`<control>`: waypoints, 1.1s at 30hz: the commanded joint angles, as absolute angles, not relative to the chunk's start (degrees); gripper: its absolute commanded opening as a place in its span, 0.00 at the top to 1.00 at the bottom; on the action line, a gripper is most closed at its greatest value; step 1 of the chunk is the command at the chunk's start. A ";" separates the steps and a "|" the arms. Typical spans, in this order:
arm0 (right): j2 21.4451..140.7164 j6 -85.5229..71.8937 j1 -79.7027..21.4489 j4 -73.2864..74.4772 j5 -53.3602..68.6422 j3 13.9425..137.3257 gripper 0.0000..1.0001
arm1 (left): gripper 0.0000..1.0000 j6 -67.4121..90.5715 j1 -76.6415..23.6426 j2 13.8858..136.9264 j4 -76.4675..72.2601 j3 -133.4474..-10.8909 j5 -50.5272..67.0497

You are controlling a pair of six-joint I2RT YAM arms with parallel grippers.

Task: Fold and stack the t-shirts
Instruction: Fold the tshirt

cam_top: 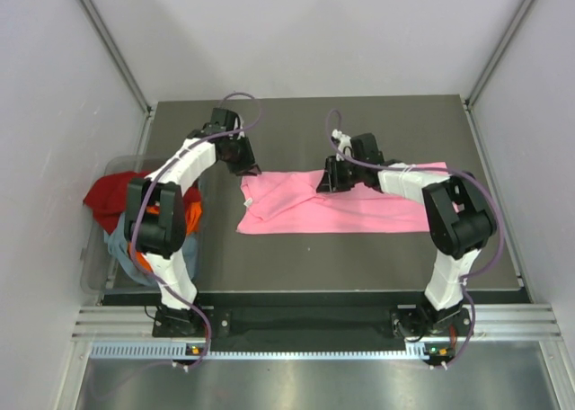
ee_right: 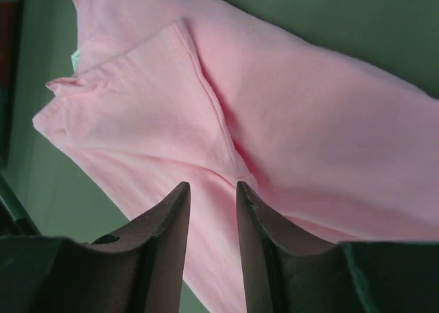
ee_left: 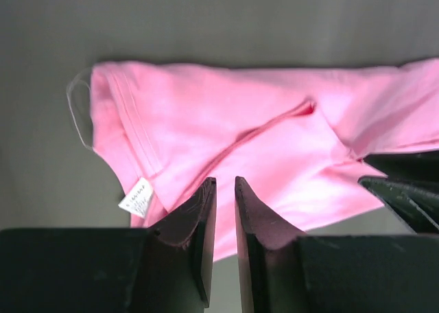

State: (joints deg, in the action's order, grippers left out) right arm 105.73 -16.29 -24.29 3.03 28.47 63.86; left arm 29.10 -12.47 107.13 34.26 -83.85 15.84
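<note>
Just beneath the right gripper lies the pink t-shirt.

Robot lab cell: white panel walls, aluminium rail, grey table.

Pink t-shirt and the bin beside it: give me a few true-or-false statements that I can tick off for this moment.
1. The pink t-shirt lies on the table. True.
2. It is spread flat with both sleeves out. False: it is folded into a long band, with a sleeve turned in on top.
3. The bin at the left holds dark red cloth, orange cloth and grey-blue cloth. True.
4. The right gripper has a fold of the shirt pinched and raised. False: its jaws stand apart over the cloth with nothing between them.
5. The white neck label shows in the left wrist view. True.
6. The left gripper reaches into the bin. False: it is at the shirt's collar end.
</note>
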 commanded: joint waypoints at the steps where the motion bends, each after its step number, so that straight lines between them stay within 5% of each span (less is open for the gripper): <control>1: 106.34 -18.89 -26.36 2.46 27.42 69.34 0.66 | 0.78 30.15 -12.48 104.50 31.11 -81.30 17.94; 14: 112.94 -15.30 -27.60 1.76 26.37 71.11 0.64 | 0.80 29.01 -11.87 116.01 31.11 -87.79 10.82; 20: 113.99 -13.18 -27.60 1.58 23.56 67.86 0.88 | 0.82 29.97 -10.90 119.70 31.91 -88.51 7.47; 24: 112.15 -13.45 -27.60 -1.21 21.97 64.52 0.92 | 0.82 30.15 -10.11 121.20 32.08 -88.94 6.86; 33: 109.43 -14.23 -27.69 1.39 19.60 65.03 0.85 | 0.82 28.74 -9.67 123.14 35.60 -94.66 5.80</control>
